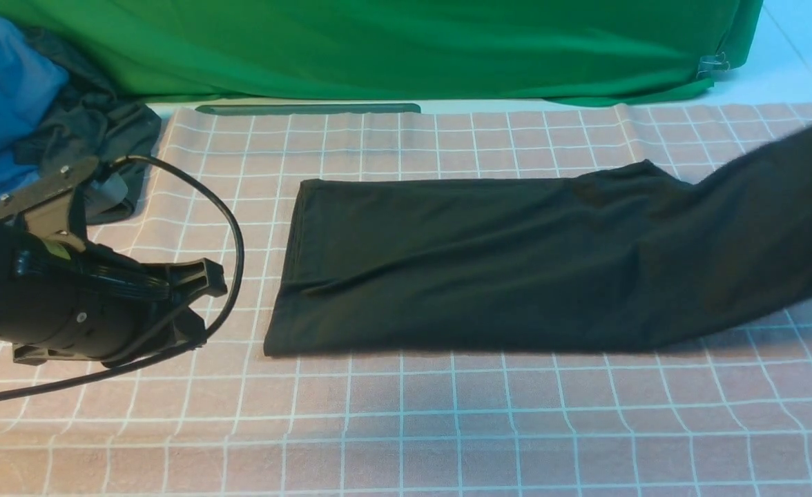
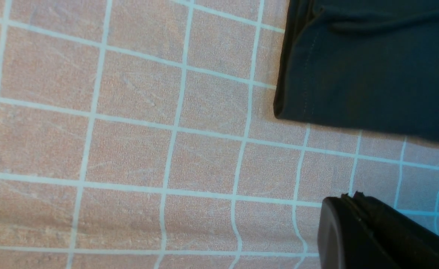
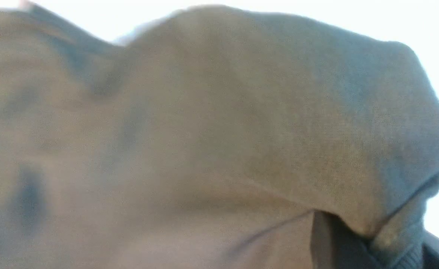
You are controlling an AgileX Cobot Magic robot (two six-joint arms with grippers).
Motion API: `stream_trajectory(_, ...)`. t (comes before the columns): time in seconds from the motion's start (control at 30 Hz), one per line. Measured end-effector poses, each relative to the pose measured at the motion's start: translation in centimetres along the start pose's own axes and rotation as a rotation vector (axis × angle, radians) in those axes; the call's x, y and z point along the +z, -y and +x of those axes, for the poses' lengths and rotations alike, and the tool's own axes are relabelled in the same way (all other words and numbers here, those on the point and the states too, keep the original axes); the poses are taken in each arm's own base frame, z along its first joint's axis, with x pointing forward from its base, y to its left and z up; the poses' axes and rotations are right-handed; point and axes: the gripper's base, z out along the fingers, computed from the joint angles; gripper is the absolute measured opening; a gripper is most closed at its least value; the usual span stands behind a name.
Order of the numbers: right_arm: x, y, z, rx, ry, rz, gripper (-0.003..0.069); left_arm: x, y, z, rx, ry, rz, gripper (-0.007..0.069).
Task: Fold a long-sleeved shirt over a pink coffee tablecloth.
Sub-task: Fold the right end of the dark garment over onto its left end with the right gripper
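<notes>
Shirt: the long-sleeved shirt [image 1: 489, 262] lies folded into a long band on the pink coffee tablecloth [image 1: 406, 428], its right end lifted off the cloth.
Right gripper: out of the front view; its wrist camera is filled with dark fabric, so it likely pinches that raised end to carry it over.
Left gripper [image 1: 195, 304]: jaws pressed together, empty, hovering beside the shirt's hem corner, clear of the fold.

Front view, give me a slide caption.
Folded long-sleeved shirt on pink coffee tablecloth, its right end lifted.
</notes>
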Motion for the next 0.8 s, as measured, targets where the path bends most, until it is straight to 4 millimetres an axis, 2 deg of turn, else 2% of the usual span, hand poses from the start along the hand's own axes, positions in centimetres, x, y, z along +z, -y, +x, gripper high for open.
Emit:
stream_trajectory(0.07,-1.5,-2.5,-0.6,-0.029,0.043,-0.057,0.0123,0.0,0.0,0.0,-0.001,0.001,0.002,0.0013)
stream_trajectory(0.1,-2.2,-4.4,-0.9,-0.044,0.064,-0.105,0.0123,0.0,0.0,0.0,-0.003,0.001,0.003,0.0013)
stream_trajectory(0.17,-2.9,-7.0,-1.0,-0.071,0.081,-0.161,0.0123,0.0,0.1,0.0,-0.005,0.001,0.006,0.0013)
stream_trajectory(0.2,-3.3,-9.3,-0.9,-0.097,0.094,-0.204,0.0123,0.0,0.1,0.0,-0.008,0.000,0.013,0.0013)
stream_trajectory(0.27,-3.6,-11.2,-0.7,-0.122,0.108,-0.238,0.0123,0.0,0.1,0.0,-0.010,-0.001,0.016,0.0013)
stream_trajectory(0.4,-4.2,-18.3,0.4,-0.187,0.160,-0.365,0.0123,0.0,0.2,0.0,-0.017,-0.002,0.025,0.0013)
stream_trajectory(0.5,-3.6,-22.3,1.3,-0.211,0.174,-0.426,0.0123,0.0,0.2,0.0,-0.012,-0.003,0.027,0.0013)
stream_trajectory(0.63,-1.9,-27.5,2.7,-0.228,0.177,-0.512,0.0123,0.0,0.3,0.0,-0.010,-0.003,0.028,0.0013)
stream_trajectory(0.73,-0.5,-30.6,3.9,-0.240,0.171,-0.573,0.0123,0.0,0.3,0.0,-0.011,-0.003,0.029,0.0013)
stream_trajectory(0.8,0.1,-32.0,4.5,-0.245,0.166,-0.595,0.0123,0.0,0.3,0.0,-0.011,-0.003,0.029,0.0013)
